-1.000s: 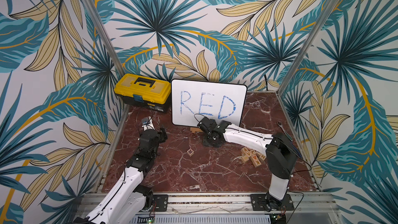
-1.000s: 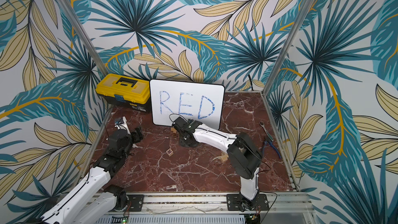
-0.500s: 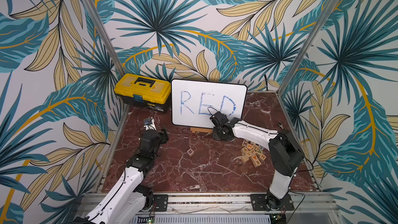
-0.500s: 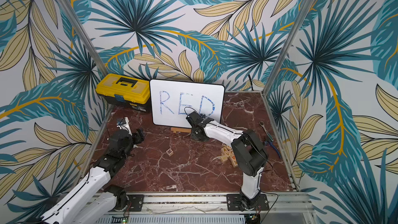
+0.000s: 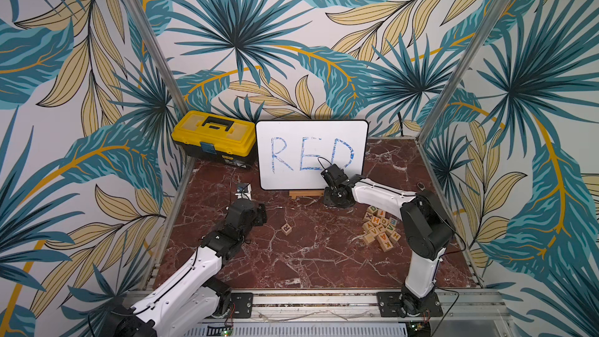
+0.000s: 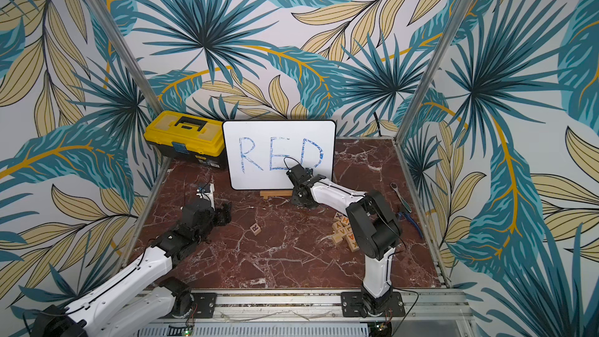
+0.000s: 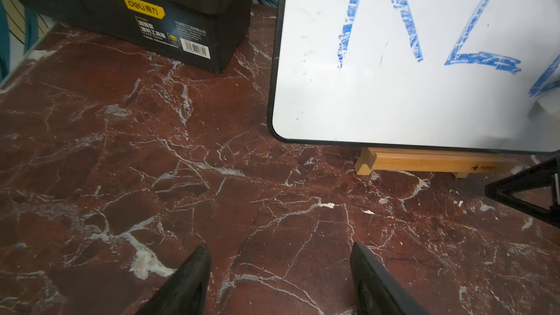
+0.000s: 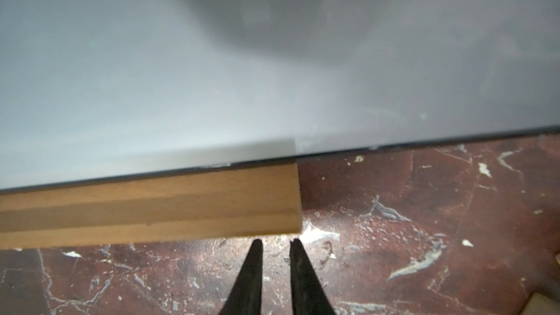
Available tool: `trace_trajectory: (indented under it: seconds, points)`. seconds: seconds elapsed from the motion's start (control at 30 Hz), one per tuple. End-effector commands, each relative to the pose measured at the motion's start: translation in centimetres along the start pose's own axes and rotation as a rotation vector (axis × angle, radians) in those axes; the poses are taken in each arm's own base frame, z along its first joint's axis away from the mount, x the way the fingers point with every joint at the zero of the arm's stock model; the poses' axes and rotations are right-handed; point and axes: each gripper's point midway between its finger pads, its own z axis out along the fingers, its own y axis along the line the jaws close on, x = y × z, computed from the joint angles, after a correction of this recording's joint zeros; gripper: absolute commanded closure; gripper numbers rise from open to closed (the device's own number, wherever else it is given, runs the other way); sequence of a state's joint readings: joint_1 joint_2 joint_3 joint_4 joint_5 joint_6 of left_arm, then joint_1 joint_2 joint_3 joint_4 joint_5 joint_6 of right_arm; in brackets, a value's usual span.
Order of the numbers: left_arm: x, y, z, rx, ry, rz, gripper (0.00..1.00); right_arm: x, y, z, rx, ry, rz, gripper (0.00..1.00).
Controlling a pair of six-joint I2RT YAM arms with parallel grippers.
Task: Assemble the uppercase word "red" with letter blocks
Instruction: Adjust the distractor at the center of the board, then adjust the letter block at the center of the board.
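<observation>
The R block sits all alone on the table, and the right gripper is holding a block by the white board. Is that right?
Not quite. The right gripper holds nothing: the right wrist view shows its jaws shut with nothing between them, beside the wooden stand. The R block does sit alone, and the gripper is by the white board.

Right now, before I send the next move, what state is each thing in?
R block, alone on the table, R face up, not held.
Other letter blocks, loose in a heap.
Whiteboard, upright on its wooden stand.
Toolbox, lid closed.
Left end effector, open, empty.
Right end effector, shut, empty.
</observation>
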State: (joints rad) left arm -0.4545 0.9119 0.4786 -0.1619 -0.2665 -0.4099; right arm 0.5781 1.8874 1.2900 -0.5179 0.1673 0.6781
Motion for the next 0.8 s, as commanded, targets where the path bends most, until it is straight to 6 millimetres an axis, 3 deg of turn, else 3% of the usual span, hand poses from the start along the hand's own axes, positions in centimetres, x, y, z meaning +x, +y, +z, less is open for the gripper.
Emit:
trace_trajectory:
  seconds: [0.0, 0.2, 0.37, 0.47, 0.53, 0.63, 0.77]
  points:
    - [-0.1, -1.5, 0.4, 0.038, 0.038, 0.028, 0.27, 0.8, -0.2, 0.2, -0.008, 0.028, -0.039, 0.79]
    - [1.9, -2.9, 2.1, 0.064, 0.164, 0.027, 0.27, 3.1, 0.4, -3.3, -0.029, 0.021, -0.166, 0.75]
    - [3.5, -4.2, 2.6, 0.1, 0.234, 0.013, 0.34, 4.9, 2.8, -5.2, -0.116, 0.016, -0.239, 0.76]
    - [4.7, -4.8, 2.0, 0.113, 0.256, -0.023, 0.36, 4.9, 4.8, -5.0, -0.176, 0.014, -0.239, 0.83]
    - [5.8, -5.1, 1.3, 0.111, 0.269, -0.047, 0.4, 5.1, 6.5, -4.6, -0.231, 0.032, -0.234, 0.96]
    - [7.4, -4.2, 0.2, 0.061, 0.277, -0.06, 0.44, 6.0, 9.4, -4.6, -0.303, 0.058, -0.277, 0.95]
    - [7.1, -1.6, -1.4, -0.021, 0.225, -0.118, 0.41, 8.2, 11.7, -4.6, -0.289, 0.096, -0.409, 0.83]
